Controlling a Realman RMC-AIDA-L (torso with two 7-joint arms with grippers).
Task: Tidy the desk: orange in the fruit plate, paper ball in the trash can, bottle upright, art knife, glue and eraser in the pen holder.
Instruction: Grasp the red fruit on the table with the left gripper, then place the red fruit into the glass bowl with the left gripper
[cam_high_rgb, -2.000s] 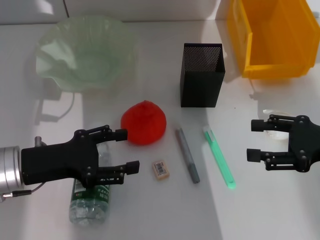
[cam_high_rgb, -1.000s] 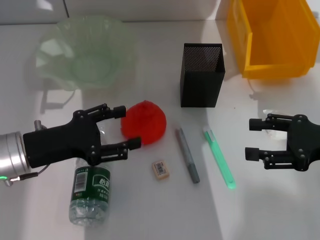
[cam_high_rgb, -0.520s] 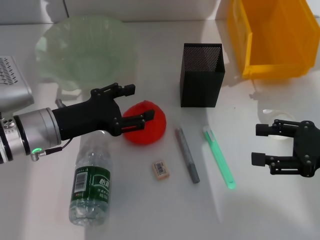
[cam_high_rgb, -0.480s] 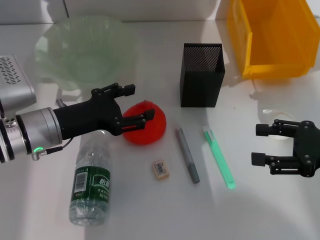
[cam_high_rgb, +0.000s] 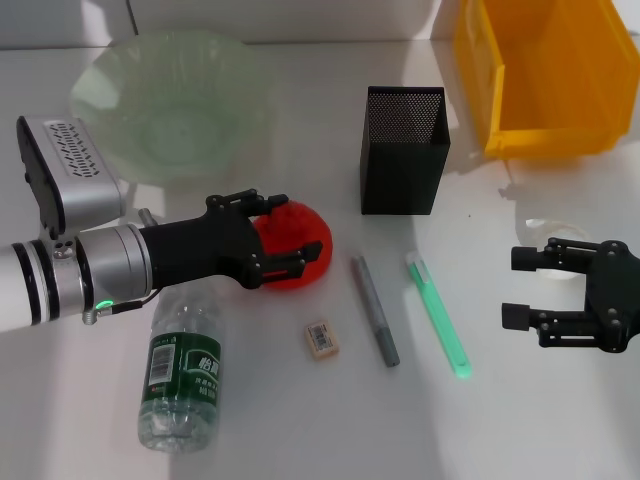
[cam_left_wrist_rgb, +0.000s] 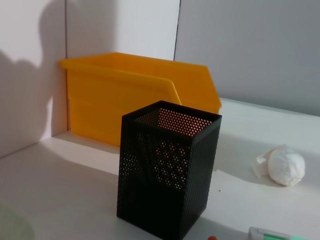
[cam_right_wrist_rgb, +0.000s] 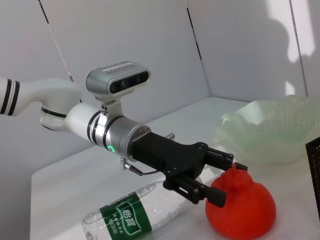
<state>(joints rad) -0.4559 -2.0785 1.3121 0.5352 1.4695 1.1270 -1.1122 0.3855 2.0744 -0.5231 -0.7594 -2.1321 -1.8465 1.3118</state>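
One orange (cam_high_rgb: 295, 243), one bottle (cam_high_rgb: 183, 367) lying flat, one eraser (cam_high_rgb: 321, 337), one holder (cam_high_rgb: 403, 150), one bin (cam_high_rgb: 545, 75), one plate (cam_high_rgb: 170, 95), one paper ball (cam_left_wrist_rgb: 285, 165), two pens on the tabletop (cam_high_rgb: 500, 420). Left hand (cam_high_rgb: 296, 234), fingers spread, now straddles the orange; half a second back it was just short of it. Right hand (cam_high_rgb: 512, 287) released, idle by the bin, unmoved.

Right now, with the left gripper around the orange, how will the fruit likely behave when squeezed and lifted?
The orange looks round, so it may roll if nudged off-centre. The open left gripper straddles its side; a squeeze there could slip. Its surface looks textured, probably aiding grip.
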